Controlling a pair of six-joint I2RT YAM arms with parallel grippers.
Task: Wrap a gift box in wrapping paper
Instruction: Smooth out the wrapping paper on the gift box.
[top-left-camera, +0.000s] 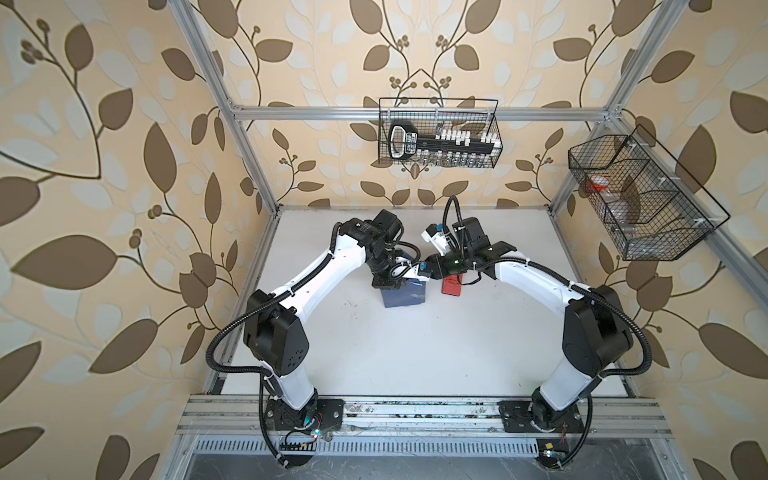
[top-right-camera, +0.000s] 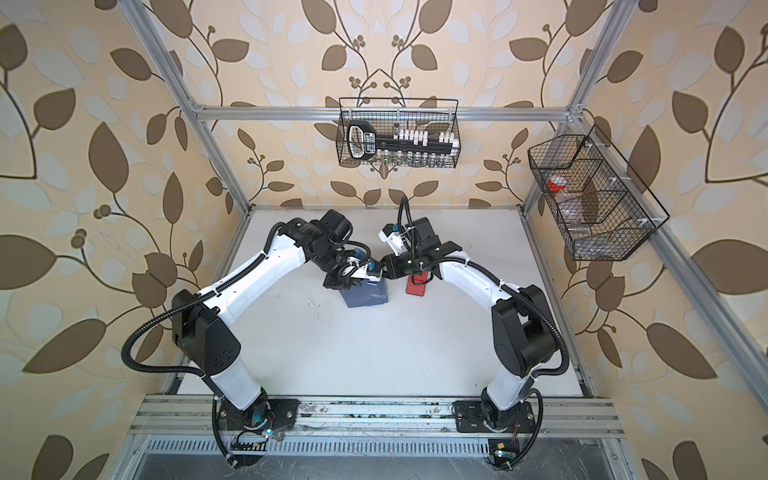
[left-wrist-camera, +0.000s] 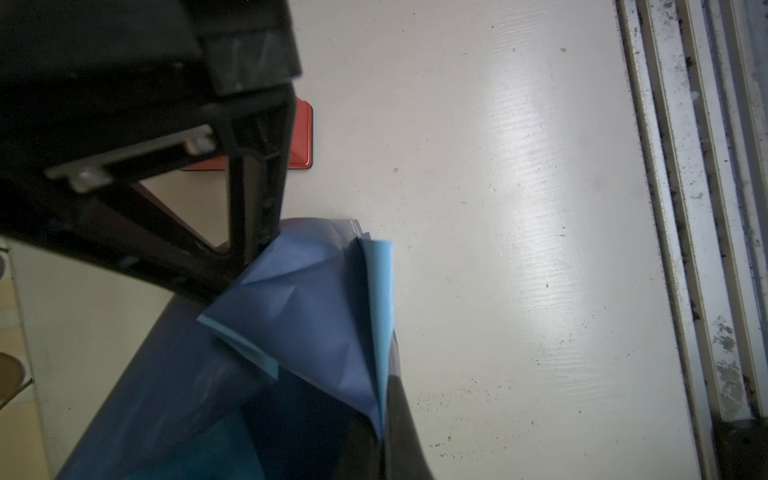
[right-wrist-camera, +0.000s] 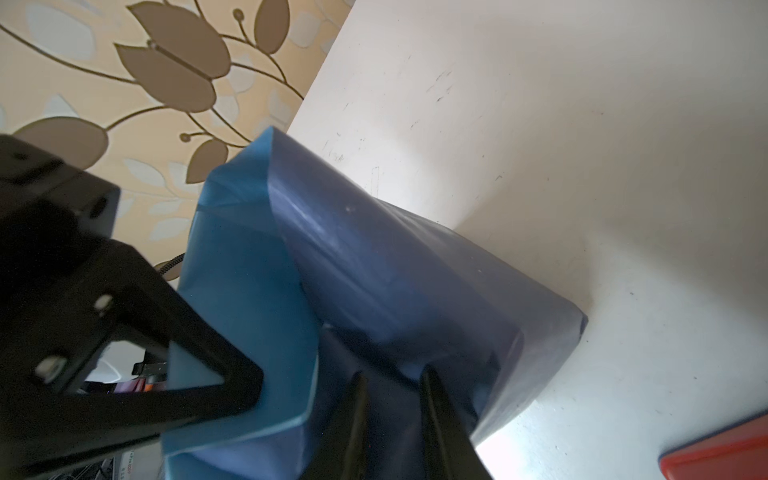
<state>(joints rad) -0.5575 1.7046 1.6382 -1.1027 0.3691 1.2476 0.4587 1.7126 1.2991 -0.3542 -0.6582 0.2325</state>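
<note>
The left gripper (left-wrist-camera: 384, 419) is closed tight. It pinches a flap of the wrapping paper (left-wrist-camera: 316, 316) at the bottom of the left wrist view. A light blue strip of paper runs up from its fingers there.

The right gripper (right-wrist-camera: 394, 376) has its two dark fingers a little apart at the bottom of the right wrist view. Dark blue paper lies between them. I cannot tell if they squeeze the paper or only sit around it. In the left wrist view its black frame fills the upper left, and its tip touches a fold of the paper.

The gift box is hidden inside the paper. The wrapped box sits on the white table (top-left-camera: 395, 357), a bit below the middle of both top views. The paper is smooth on the side toward the bottom of the frame. Under the grippers it is loose and folded, and shows its light and dark faces.

The lower half of the table is bare between the two arms. There is more bare table to the left of the wrapped box. A metal rail (top-left-camera: 415, 409) ends the table at the bottom of the frame.

A red tape dispenser (top-left-camera: 452, 287) lies just to the right of the wrapped box, with a thin strip of table between them. The right arm's wrist hangs over it. The two grippers are very close together above the paper.

A wire basket (top-left-camera: 440, 133) hangs on the back wall, and a second wire basket (top-left-camera: 640, 195) hangs at the right.
</note>
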